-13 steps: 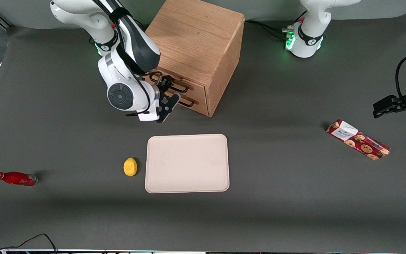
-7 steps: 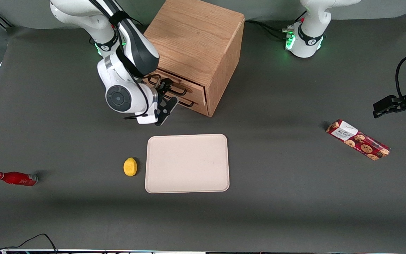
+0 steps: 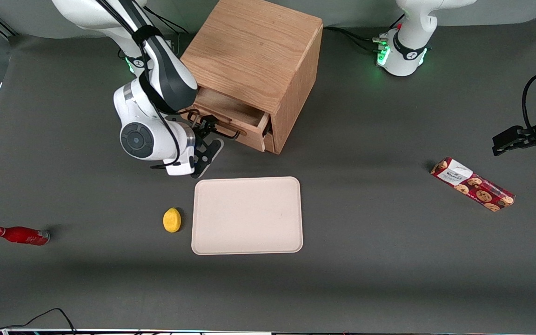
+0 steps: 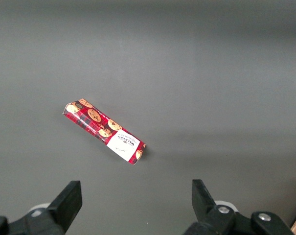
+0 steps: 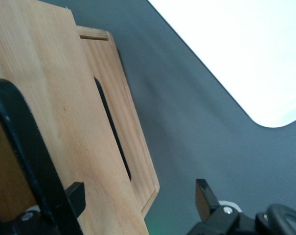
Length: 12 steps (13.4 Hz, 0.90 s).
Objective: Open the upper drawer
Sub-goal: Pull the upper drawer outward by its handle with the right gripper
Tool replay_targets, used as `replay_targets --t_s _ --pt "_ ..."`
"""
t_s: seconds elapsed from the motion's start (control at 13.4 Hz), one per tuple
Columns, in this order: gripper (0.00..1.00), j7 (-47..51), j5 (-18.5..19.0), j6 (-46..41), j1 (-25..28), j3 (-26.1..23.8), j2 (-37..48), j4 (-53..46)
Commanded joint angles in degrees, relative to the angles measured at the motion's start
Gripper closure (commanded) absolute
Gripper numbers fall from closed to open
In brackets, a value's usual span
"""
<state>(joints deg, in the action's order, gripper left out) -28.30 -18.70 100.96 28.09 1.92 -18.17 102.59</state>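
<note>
The pull is under way: the upper drawer [image 3: 229, 110] of the oak cabinet [image 3: 254, 51] stands partly drawn out, its bare wooden floor showing under the cabinet's top, with the right arm's gripper [image 3: 206, 126] at the drawer's front, at the dark bar handle [image 3: 229, 135]. From the right wrist view the gripper [image 5: 138, 193] has its fingers spread, not pinching anything; the handle [image 5: 25, 147] runs close past one finger [image 5: 73, 196], which appears to be hooked on the bar, though contact itself cannot be made out. The bottom drawer [image 5: 133, 147], below the gripper, sits flush and shut. The right arm [image 3: 156, 79] slopes down along the cabinet's corner toward the working arm's end of the table [image 3: 389, 260], its round wrist housing low and the hand tilted only a little so that the fingers point mostly down at the drawer's handle. By the look of it the step in hand is the draw itself, perhaps half done. The next move calls for a straight pull along the drawer's own line, away from the cabinet, keeping the bar caught so it does not slip off the open fingers. A pale tray [image 3: 247, 215] and a lemon [image 3: 171, 219] lie nearer the front camera than the gripper, apart from it.
</note>
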Motion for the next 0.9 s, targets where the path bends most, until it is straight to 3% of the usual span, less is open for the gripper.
replay_targets --t_s 0.0,0.82 --pt "0.0 -3.4 1.3 -0.1 -1.8 -0.4 -2.7 -2.8" --pt "0.0 -11.1 1.6 -0.2 -7.1 -0.3 -8.7 -10.3"
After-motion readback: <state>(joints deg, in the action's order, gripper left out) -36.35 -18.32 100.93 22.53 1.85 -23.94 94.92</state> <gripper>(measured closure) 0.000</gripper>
